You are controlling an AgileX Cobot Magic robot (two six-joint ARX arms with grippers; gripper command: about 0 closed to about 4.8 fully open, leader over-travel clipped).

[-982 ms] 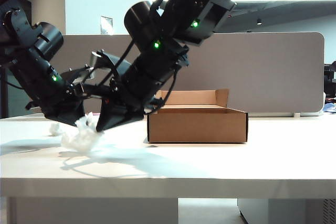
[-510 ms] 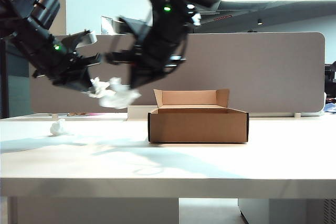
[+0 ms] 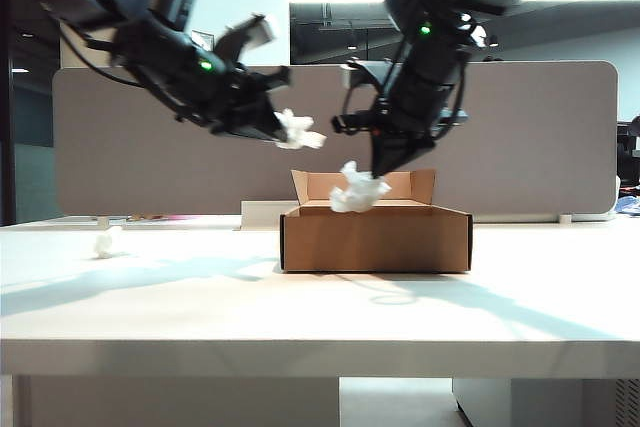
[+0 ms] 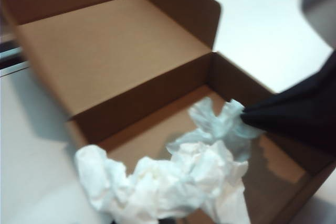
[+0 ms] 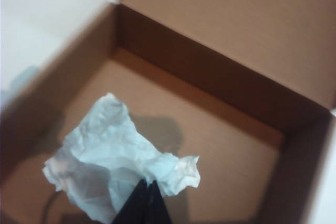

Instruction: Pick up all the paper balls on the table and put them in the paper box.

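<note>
A light, soft ball (image 5: 113,161) is pinched by each tool, right (image 3: 385,169) and left (image 3: 283,129) (any fold gives hold).

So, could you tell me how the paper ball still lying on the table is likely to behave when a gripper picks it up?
The paper ball on the table is small and crumpled, so probably light and squashy. Similar wads hang from pinches by the left gripper and right gripper, so a fold should hold it. Its irregular shape probably won't roll.

2 crumpled paper balls (image 3: 358,192) above (1 on table (image 3: 300,307)) open paper box (image 3: 376,239).
</note>
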